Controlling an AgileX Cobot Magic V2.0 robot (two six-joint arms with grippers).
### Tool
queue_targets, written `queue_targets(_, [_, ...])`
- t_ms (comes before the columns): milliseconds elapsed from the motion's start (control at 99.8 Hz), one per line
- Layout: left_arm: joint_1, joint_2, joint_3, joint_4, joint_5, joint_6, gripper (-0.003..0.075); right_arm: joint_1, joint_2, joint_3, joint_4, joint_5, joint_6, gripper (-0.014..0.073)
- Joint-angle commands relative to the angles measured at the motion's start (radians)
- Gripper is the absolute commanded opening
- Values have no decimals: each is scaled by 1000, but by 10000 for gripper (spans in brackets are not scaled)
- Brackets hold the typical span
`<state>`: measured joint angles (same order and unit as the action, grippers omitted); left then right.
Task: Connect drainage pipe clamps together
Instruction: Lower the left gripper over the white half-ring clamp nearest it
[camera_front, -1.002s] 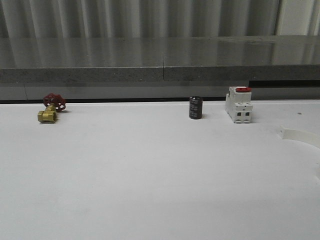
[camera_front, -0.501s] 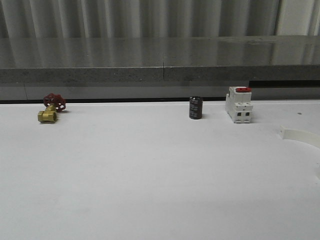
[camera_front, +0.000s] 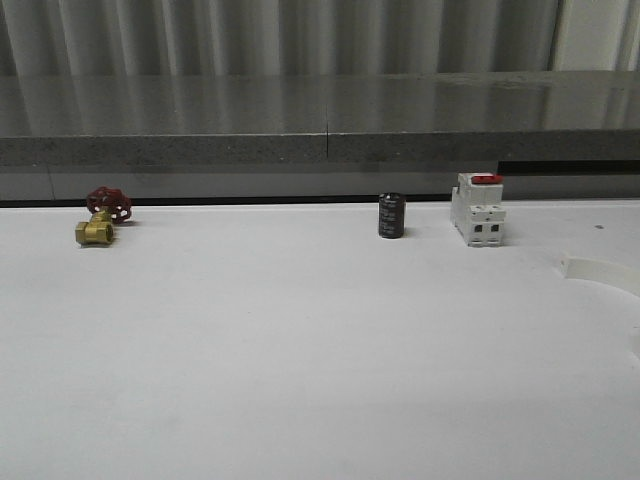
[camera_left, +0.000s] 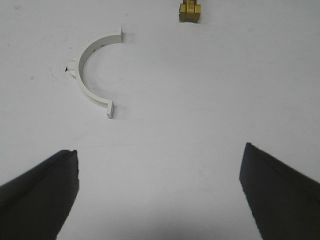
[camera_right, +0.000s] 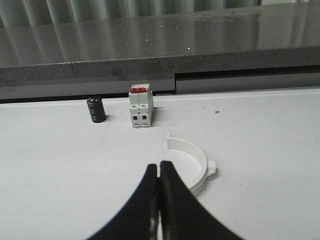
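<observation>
Ahead of me in the front view, the white table (camera_front: 300, 380) carries a brass valve with a red handwheel (camera_front: 101, 218) at about ten o'clock from the table's middle, a small black cylinder (camera_front: 391, 215) at one o'clock, and just beside that, further right, a white box-shaped switch with a red top (camera_front: 477, 208). At three o'clock, cut by the frame edge, lies a flanged end of a white plastic semicircular half-ring clamp (camera_front: 598, 272).

Looking down from my left wrist, my left pincer (camera_left: 159, 192) stands wide open, its two dark fingers (camera_left: 42, 192) far apart and gripping nothing. Well beyond them the other white plastic half-ring clamp (camera_left: 89, 75) lies flat on the table, its small tab on the outer curve, with the brass valve body further off.

From my right wrist, my right pincer (camera_right: 159, 200) is pressed fully together with nothing between the fingertips. Just past the tips, toward one o'clock, sits the first half-ring, flat on the table, its outer tab pointing right. The switch and the black cylinder stand behind it near the grey ledge (camera_right: 200, 55).
</observation>
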<state>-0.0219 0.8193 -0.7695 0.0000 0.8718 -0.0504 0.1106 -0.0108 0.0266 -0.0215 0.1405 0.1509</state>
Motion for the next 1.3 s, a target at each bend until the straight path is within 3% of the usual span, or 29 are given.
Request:
queue_targets(0, [2,82,-49,-10,-98,6,639,-4,-19,-16,-11,-79,-8,-68])
queue_targets(321, [20,422,-201,36,-143,39,639,-4,-19,-16,-11,-79,-8,-68])
queue_targets(581, [120,663,-375,27,-101,111,639,-4,-19,-16,-11,-79,-8,-68])
queue_targets(972, [260,920,-502,-19,-71,230,639,-4,-19,-16,-11,-79,-8,-68])
queue_targets(1292, [270,1075,-608,-32,-82,268,639,-4,-19,-16,-11,-79,-8,-68])
